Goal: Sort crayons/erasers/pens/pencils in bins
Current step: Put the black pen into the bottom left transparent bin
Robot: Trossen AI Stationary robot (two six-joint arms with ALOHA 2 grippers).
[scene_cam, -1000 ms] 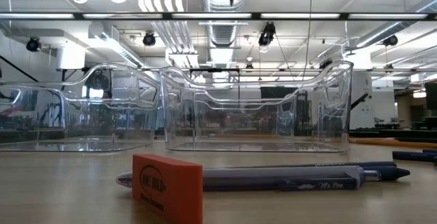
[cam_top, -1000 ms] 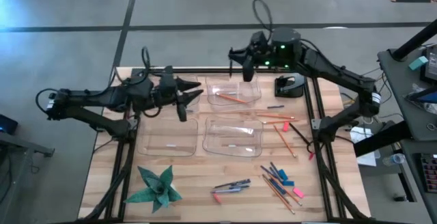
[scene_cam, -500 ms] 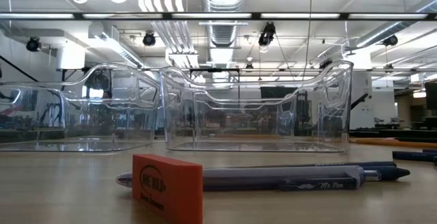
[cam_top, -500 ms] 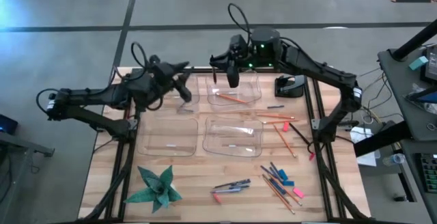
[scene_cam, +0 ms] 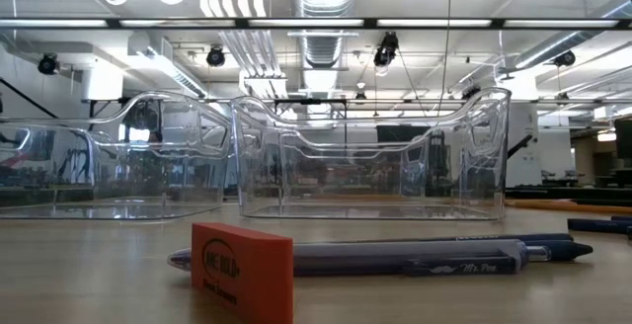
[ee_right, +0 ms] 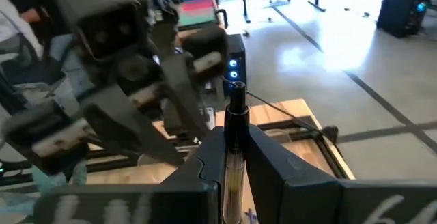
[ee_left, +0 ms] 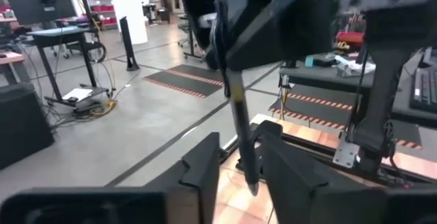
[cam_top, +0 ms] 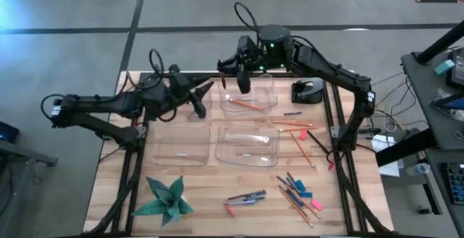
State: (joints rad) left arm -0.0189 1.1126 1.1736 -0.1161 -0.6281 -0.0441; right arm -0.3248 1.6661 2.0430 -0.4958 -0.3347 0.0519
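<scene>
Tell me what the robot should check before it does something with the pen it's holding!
1. Right gripper grips the pen: ok, its fingers are shut on it.
2. Left gripper is ready to take it: ok, its fingers stand apart.
3. Pen lined up with the left fingers: ok, its tip hangs in the gap in the left wrist view; none touches it.
4. Which of the bins is for pens: cannot tell; this one holds a pencil.
5. All pens sorted: not ok, other pens lie on the table.
</scene>
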